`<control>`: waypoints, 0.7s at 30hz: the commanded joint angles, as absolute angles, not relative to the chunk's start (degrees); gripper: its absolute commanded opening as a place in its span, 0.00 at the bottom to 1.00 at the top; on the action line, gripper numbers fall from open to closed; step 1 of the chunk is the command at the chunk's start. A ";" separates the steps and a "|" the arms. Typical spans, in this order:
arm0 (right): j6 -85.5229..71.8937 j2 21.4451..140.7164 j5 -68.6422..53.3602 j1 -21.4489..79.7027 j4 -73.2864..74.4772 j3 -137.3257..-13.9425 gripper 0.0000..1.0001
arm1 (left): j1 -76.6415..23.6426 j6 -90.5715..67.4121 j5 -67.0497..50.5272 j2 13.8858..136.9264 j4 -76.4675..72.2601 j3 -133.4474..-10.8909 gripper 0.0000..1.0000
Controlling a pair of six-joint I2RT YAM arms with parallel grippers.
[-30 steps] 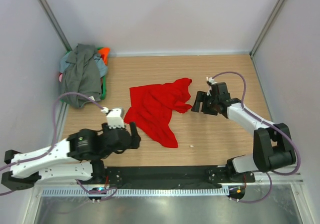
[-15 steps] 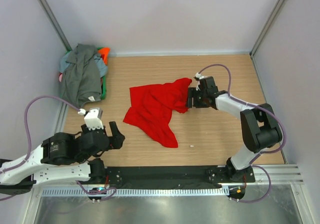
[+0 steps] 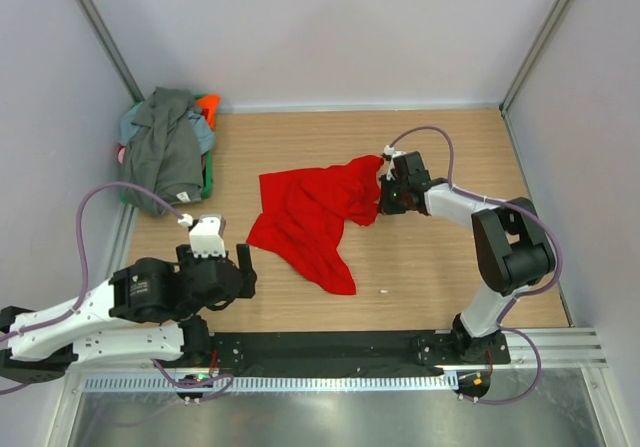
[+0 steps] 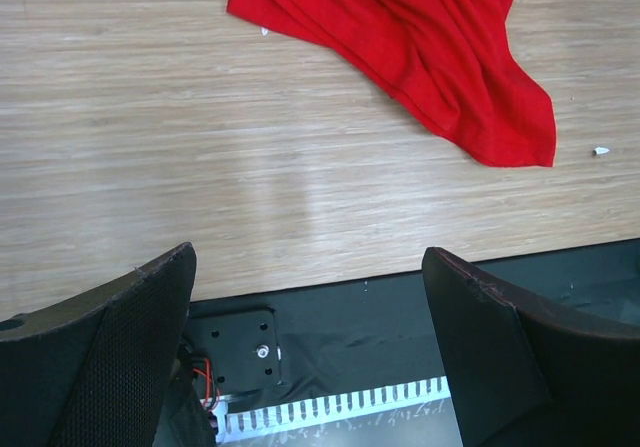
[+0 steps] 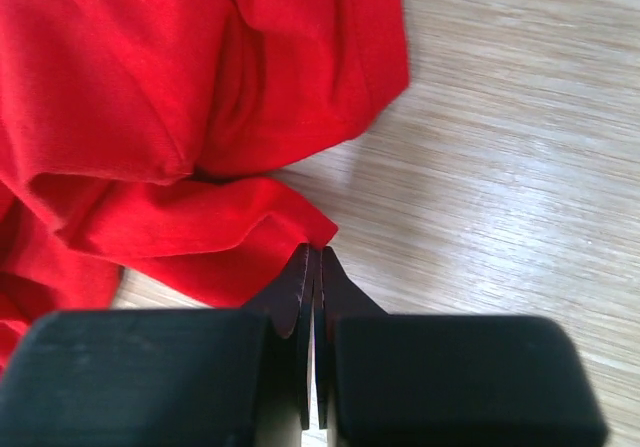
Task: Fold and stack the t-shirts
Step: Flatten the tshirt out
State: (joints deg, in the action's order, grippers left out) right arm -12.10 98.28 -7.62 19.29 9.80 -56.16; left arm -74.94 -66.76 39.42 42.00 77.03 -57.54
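The red t-shirt (image 3: 310, 212) lies crumpled and spread out near the middle of the bench (image 3: 450, 147), one corner trailing toward the near edge. The right gripper (image 3: 381, 201) is at the shirt's right edge. In the right wrist view its fingers are pressed fully together, with no gap between them. Their tips meet the pointed corner of a fold of the red cloth (image 5: 130, 87) and nip its very edge.

The left gripper (image 4: 312, 352) stands wide apart with nothing between its fingers. It hangs over the near edge of the bench on the left, apart from the shirt, whose nearest corner lies to its right and farther out. A small white scrap (image 3: 382, 291) lies on the bare wood just right of that corner.

A pile of t-shirts (image 3: 165, 147) sits in the far left corner against the wall. A dark grey t-shirt (image 3: 160, 162) is draped on top, and orange, light blue, green and pink cloth shows at its edges. I cannot tell whether a container holds the pile.
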 commanded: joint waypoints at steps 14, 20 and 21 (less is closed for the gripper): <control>-12.57 75.50 -6.77 20.74 0.35 -45.35 0.36 | -75.06 -67.32 42.45 38.93 79.01 -58.45 0.94; -12.66 78.92 -5.80 20.65 1.49 -46.58 1.00 | -75.06 -67.24 42.36 38.76 79.01 -58.54 0.93; -12.57 79.19 -5.80 20.65 1.58 -46.58 1.00 | -75.06 -67.32 42.54 38.59 79.01 -58.54 0.93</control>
State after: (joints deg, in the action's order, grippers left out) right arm -12.49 78.06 -7.11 20.47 2.79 -46.11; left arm -74.94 -66.83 39.92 39.09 77.06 -57.54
